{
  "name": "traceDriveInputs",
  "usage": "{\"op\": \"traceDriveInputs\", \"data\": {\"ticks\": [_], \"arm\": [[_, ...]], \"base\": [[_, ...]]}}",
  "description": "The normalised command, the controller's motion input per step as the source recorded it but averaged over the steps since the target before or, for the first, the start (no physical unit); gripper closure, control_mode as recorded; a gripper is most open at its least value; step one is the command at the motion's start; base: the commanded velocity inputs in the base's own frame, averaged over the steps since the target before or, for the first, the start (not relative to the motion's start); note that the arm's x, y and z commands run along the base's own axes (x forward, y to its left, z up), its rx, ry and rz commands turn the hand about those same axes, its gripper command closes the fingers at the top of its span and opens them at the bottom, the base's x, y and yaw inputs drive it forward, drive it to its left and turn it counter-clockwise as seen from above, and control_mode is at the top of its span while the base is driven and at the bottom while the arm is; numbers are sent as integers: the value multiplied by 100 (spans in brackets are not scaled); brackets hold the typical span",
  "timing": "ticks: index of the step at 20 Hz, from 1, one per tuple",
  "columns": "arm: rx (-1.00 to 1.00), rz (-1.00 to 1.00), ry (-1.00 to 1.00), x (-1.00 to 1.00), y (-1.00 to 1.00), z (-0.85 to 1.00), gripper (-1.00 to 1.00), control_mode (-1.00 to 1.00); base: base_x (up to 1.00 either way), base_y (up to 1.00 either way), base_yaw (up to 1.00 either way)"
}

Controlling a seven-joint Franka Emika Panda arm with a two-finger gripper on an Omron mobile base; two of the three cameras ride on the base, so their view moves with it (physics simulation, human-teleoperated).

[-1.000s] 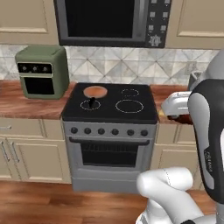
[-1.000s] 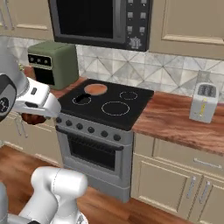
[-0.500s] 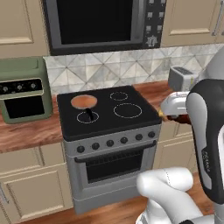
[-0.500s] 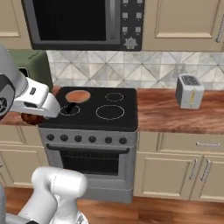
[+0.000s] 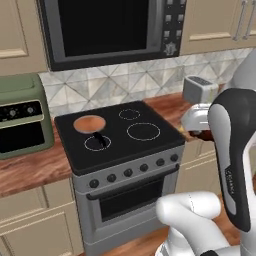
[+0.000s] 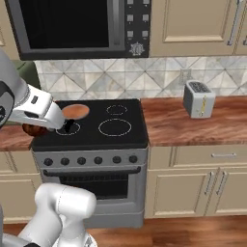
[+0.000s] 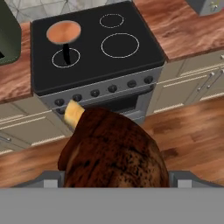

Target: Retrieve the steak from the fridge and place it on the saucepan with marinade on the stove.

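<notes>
Now, your jaws: closed around the steak (image 7: 114,151).
Pan (image 5: 89,123): on stove (image 5: 150,147), back-left burner, sauce (image 7: 63,32) inside.

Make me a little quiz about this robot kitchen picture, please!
1. True or false: the steak is already lying in the saucepan.
2. Which is nearer the toaster: the saucepan or the biggest burner ring?
3. What fills the saucepan? A) orange-brown marinade B) green peas C) white rice

Key
1. False: the steak is still in the gripper, out over the floor in front of the stove.
2. The biggest burner ring; the saucepan sits at the stove's back corner on the green oven's side.
3. A
</notes>
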Motion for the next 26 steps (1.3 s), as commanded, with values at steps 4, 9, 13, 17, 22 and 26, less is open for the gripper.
{"op": "traceDriveInputs", "data": {"ticks": [4, 9, 13, 17, 22, 26], "arm": [[0, 0, 0, 0, 0, 0, 100, 100], [0, 0, 0, 0, 0, 0, 100, 100], [0, 0, 0, 0, 0, 0, 100, 100], [0, 0, 0, 0, 0, 0, 100, 100], [0, 0, 0, 0, 0, 0, 100, 100], [0, 0, 0, 0, 0, 0, 100, 100]], "base": [[40, 0, 12], [58, 3, 41], [50, 1, 39], [37, 0, 13], [39, 16, -3], [6, 44, -6]]}}
